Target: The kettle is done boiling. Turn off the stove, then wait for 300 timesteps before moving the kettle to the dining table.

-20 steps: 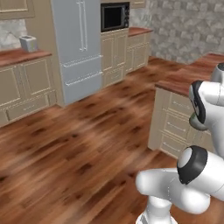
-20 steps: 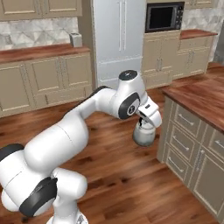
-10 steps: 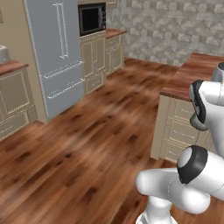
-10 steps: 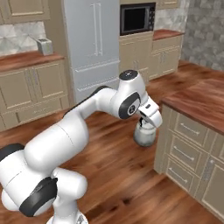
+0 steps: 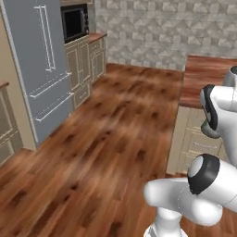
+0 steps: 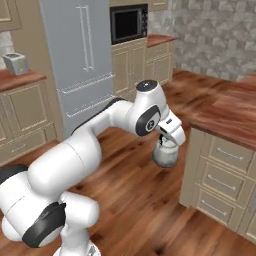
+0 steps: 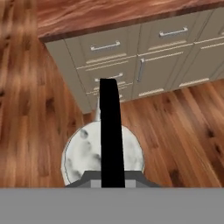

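- Carrying the kettle (image 6: 165,156), the gripper (image 6: 167,141) is seen at the centre of the right base view, its hold closed on the thin black handle (image 7: 110,131) from which the rounded silvery body hangs clear of the floor
- Compared with the pictures of a second ago, the whole scene is shifted: the refrigerator (image 5: 39,69) and the microwave (image 5: 74,21) are now pushed to the upper left of the left base view, and a stone-patterned wall (image 5: 162,28) is brought into the upper centre; this is read as the base turning, not as things moving
- Relative to the arm, the kettle is kept at the same place below the hand, so the grasp is judged steady
- A wood-topped unit with beige drawer fronts (image 6: 220,185) is now drawn closer at the right of the right base view; in the hand view its drawers (image 7: 131,65) are spread across the top, just beyond the kettle
- Whether this top (image 5: 206,78) is the dining table cannot be told; the transport step is judged under way, with setting down not yet done
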Motion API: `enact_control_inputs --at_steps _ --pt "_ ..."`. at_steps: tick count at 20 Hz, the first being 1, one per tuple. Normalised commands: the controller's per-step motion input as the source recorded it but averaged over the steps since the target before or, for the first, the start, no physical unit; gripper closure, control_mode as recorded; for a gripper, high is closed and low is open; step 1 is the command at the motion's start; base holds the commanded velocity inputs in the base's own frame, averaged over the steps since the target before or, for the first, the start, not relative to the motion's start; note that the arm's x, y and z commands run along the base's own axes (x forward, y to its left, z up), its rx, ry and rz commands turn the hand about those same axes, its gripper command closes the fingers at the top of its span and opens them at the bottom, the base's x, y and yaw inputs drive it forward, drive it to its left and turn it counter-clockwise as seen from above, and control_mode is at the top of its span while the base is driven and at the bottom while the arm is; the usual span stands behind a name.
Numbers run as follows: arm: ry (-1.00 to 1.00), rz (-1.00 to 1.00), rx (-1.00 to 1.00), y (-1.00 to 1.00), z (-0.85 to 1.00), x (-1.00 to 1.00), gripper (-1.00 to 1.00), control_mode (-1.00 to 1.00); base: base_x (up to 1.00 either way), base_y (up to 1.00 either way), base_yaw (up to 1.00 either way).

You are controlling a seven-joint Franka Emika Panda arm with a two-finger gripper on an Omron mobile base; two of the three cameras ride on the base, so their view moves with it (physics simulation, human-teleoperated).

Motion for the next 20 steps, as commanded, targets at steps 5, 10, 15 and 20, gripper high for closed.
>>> enact_control_inputs --at_steps 5,10,15,20 --pt "0.00 0.00 0.00 0.00 0.00 0.00 1.00 1.00 0.84 0.80 -0.41" --pt "0.00 0.00 0.00 0.00 0.00 0.00 1.00 1.00 0.82 0.79 -0.41" --pt "0.00 0.00 0.00 0.00 0.00 0.00 1.00 1.00 0.82 0.80 -0.41" --pt "0.00 0.00 0.00 0.00 0.00 0.00 1.00 1.00 0.82 0.80 -0.41"
